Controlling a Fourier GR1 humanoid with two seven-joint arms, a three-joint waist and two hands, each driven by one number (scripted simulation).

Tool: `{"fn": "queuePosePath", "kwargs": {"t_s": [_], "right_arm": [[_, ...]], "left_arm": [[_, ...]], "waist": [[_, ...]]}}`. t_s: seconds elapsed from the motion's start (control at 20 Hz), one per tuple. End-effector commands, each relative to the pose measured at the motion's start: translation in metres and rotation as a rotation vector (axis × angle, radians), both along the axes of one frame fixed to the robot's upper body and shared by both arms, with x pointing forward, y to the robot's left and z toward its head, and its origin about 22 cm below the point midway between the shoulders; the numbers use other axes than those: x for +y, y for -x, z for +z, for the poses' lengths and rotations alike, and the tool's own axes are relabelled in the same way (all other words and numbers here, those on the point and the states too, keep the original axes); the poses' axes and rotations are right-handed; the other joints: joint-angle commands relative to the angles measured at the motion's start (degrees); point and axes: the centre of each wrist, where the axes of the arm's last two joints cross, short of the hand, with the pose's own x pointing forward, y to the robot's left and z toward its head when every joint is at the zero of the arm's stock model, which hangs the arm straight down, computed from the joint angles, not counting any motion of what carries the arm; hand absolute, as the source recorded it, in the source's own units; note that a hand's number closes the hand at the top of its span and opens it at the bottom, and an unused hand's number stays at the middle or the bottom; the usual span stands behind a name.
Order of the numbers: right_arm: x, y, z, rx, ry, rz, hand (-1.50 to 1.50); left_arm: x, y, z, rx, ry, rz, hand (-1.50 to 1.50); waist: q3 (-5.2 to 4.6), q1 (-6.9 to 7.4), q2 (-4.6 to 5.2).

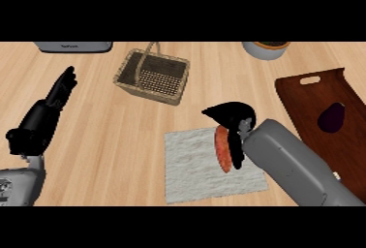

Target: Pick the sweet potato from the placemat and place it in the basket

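Note:
An orange sweet potato [222, 149] lies lengthwise on the white placemat [193, 169] near the view's middle. My right hand [232, 116] is bent down over it, fingers curled along its right side and top end, partly hiding it. The wicker basket [174, 65] with a tall handle stands up and to the left of the placemat, with nothing visible inside. My left hand [50, 109] rests open at the left edge, fingers pointing up, away from both.
A dark wooden tray [307, 97] at the right holds a purple eggplant [331, 117]. A grey appliance [73, 46] sits at the top left and a grey pot [266, 50] at the top right. Bare counter lies between placemat and basket.

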Motion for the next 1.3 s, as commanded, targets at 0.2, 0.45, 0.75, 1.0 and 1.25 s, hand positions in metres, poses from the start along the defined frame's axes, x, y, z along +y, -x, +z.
{"fn": "queuePosePath", "kwargs": {"t_s": [0.2,0.45,0.75,1.0,1.25], "right_arm": [[-0.016,0.013,-0.031,-0.013,-0.024,-0.002,-1.50],[-0.011,0.003,-0.044,0.008,-0.005,-0.032,-1.50],[-0.004,0.000,-0.052,-0.002,-0.003,-0.017,-1.50],[-0.037,-0.003,-0.061,0.012,0.009,-0.058,-1.50],[-0.030,0.006,-0.057,0.019,0.002,-0.051,-1.50]], "left_arm": [[0.000,-0.003,-0.006,-0.002,0.013,0.001,0.00],[0.005,0.001,-0.002,-0.010,-0.012,-0.006,0.00],[-0.007,-0.010,-0.008,-0.006,0.000,-0.010,0.00],[0.001,0.006,-0.004,-0.006,0.017,-0.015,0.00],[0.010,0.003,-0.008,0.002,0.003,0.009,0.00]], "waist": [[0.00,-0.17,-0.03],[0.00,0.11,0.02],[-0.01,0.11,0.08],[0.00,0.19,0.04],[-0.01,-0.07,-0.02]]}}
